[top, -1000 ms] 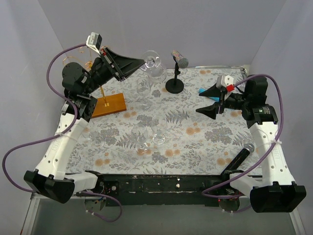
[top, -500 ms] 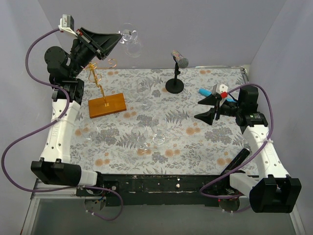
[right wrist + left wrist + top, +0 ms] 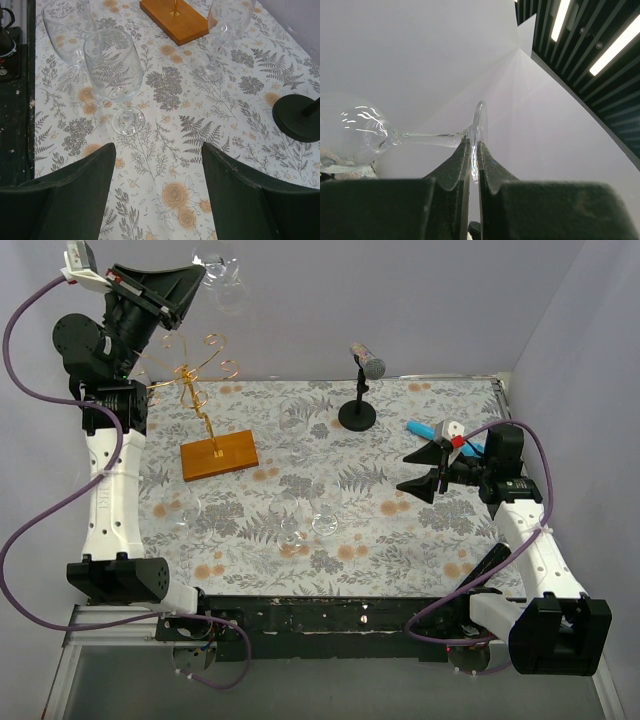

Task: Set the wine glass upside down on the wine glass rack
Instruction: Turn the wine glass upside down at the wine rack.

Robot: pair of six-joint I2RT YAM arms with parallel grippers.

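**While the left arm holds the glass high, the right gripper sits open**

With its jaws nearly together, the left gripper [image 3: 196, 280] pinches the flat foot of the wine glass [image 3: 222, 275]. In the left wrist view, the foot stands edge-on between the two dark fingers [image 3: 450, 167]. The stem runs off to the left and the bowl sits at the left edge of that view, and the glass is tilted but mostly inverted, with its bowl below its foot. From the top view it is up in the air near the back wall, at the top left of the frame.

The wine glass rack [image 3: 220, 455] stands on the floral tablecloth [image 3: 380, 530], on the left side towards the back. Its gold curled arms rise from the orange-brown base. The glass appears above the curls in the frame and is not touching the wire. I cannot tell the height gap.

The right gripper [image 3: 403, 473] is over the right side of the table with its jaws spread wide and nothing between them. The right wrist view looks down between its fingers [image 3: 75, 185] at the cloth.

Three more clear glasses stand upright on the cloth. The nearest glass [image 3: 112, 65] is just ahead of the right gripper, a second glass [image 3: 65, 30] is behind it, and a third glass [image 3: 222, 20] is near the rack's base.

A black microphone stand [image 3: 358, 405] is at the back centre, and a blue object [image 3: 420, 427] lies near the right wrist.
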